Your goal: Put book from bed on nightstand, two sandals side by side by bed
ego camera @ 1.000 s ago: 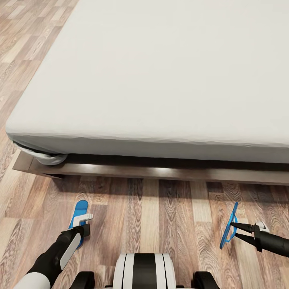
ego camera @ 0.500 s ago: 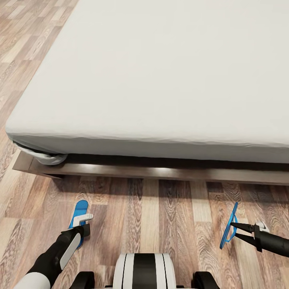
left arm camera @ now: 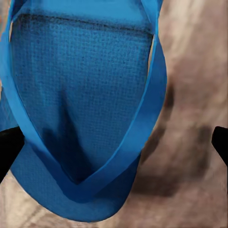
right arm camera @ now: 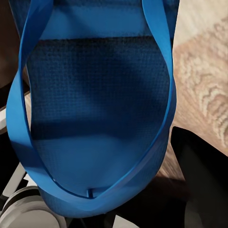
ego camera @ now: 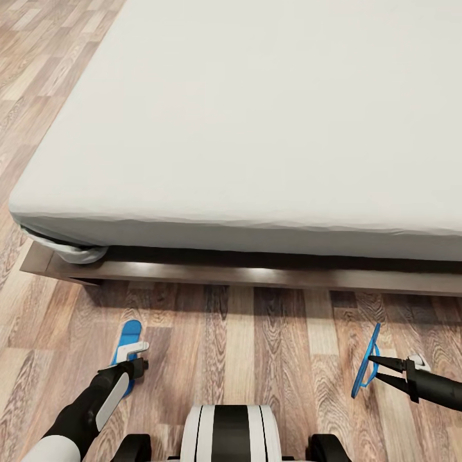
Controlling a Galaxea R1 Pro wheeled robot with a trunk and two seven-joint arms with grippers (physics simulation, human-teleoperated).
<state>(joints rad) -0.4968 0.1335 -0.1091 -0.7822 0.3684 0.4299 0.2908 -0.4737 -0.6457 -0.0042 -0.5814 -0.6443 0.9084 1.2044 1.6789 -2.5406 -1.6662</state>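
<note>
Head view takes in the bed (ego camera: 256, 128), its grey mattress on a dark wood frame, above plank floor (ego camera: 256, 346). Left sandal (ego camera: 126, 343), bright blue, lies flat under the left gripper (ego camera: 136, 359), spread apart. Right sandal (ego camera: 367, 361) hangs on edge, strap pinched by the right gripper (ego camera: 372, 367).
</note>
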